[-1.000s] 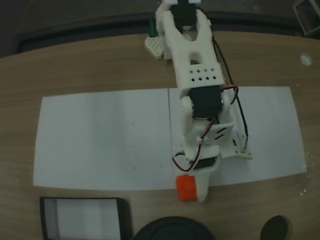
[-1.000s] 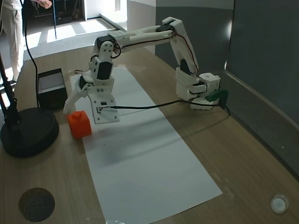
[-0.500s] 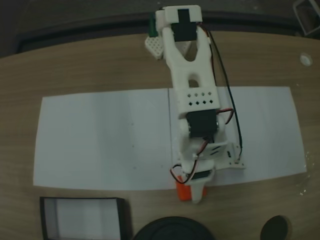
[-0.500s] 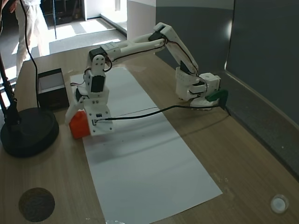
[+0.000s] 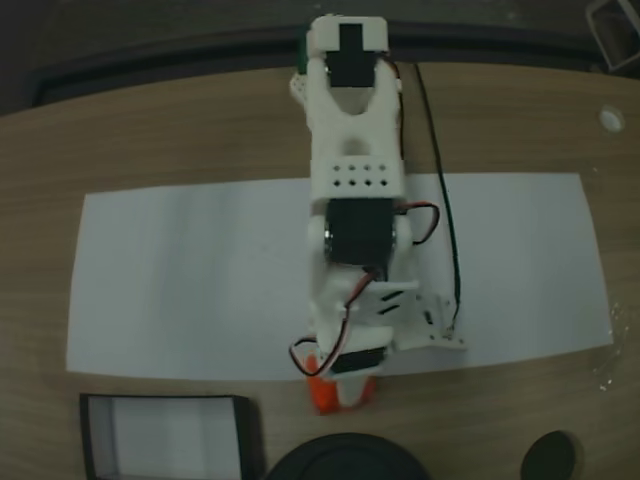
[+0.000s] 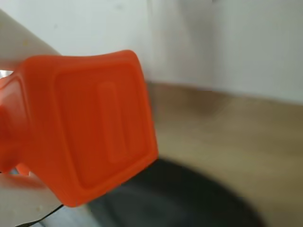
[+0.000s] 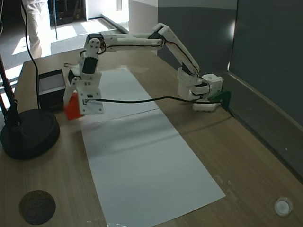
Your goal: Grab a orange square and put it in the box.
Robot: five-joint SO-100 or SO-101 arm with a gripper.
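The orange square (image 5: pixel 322 397) hangs clear of the table, with my gripper (image 5: pixel 338 393) shut on it. From the side, the block (image 7: pixel 71 108) is tilted in the gripper (image 7: pixel 74 100), just right of the box (image 7: pixel 51 88). From above, the box (image 5: pixel 165 437) is a black-rimmed tray with a whitish floor at the lower left, a short way left of the block. Close up in the wrist view, the orange square (image 6: pixel 90 123) shows its raised mark, with white fingers (image 6: pixel 19 45) against its left side.
A round black base (image 5: pixel 345 462) sits on the wood right below the held block, next to the box (image 7: pixel 28 133). White paper (image 5: pixel 200 280) covers the table's middle. A dark disc (image 5: pixel 553 457) lies nearby. A person (image 7: pixel 35 19) stands behind the table.
The gripper came down around the block, shut on it and lifted it off the table. It has swung toward the box, leftward in the top-down fixed view.
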